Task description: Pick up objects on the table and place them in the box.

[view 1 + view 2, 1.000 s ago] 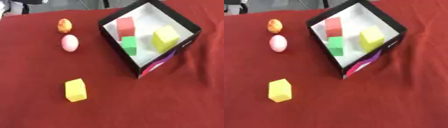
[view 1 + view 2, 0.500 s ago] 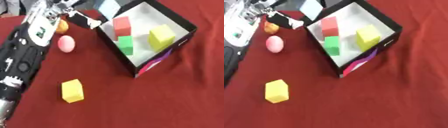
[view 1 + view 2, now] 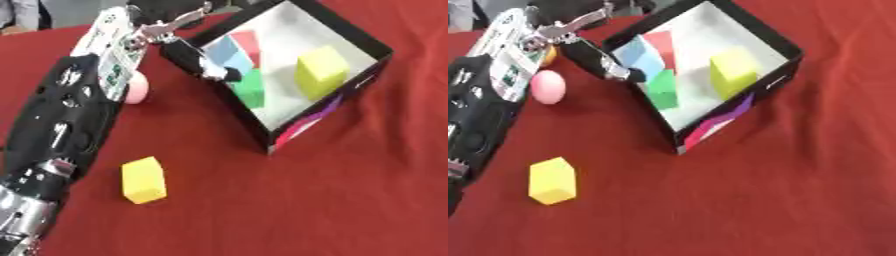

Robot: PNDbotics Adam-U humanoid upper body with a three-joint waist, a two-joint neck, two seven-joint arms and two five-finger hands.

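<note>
My left arm reaches in from the lower left, and its hand (image 3: 188,52) is at the near-left wall of the black box (image 3: 359,31). Its fingers are open beside a light blue block (image 3: 227,49) resting inside the box's edge. Also inside the box lie a red block (image 3: 251,41), a green block (image 3: 252,89) and a yellow block (image 3: 320,72). On the red cloth, a yellow block (image 3: 143,180) lies near the forearm. A pink ball (image 3: 548,86) and an orange ball (image 3: 551,53) lie beside the wrist, partly hidden by it. My right hand shows in no view.
The box's near corner carries a pink and purple pattern (image 3: 306,127). Red cloth (image 3: 350,200) covers the table to the right of and in front of the box. A person's clothing shows at the far left edge.
My left arm came in from the left carrying the light blue block and has moved it down over the box's edge and let go of it. The camera has shifted a little.
</note>
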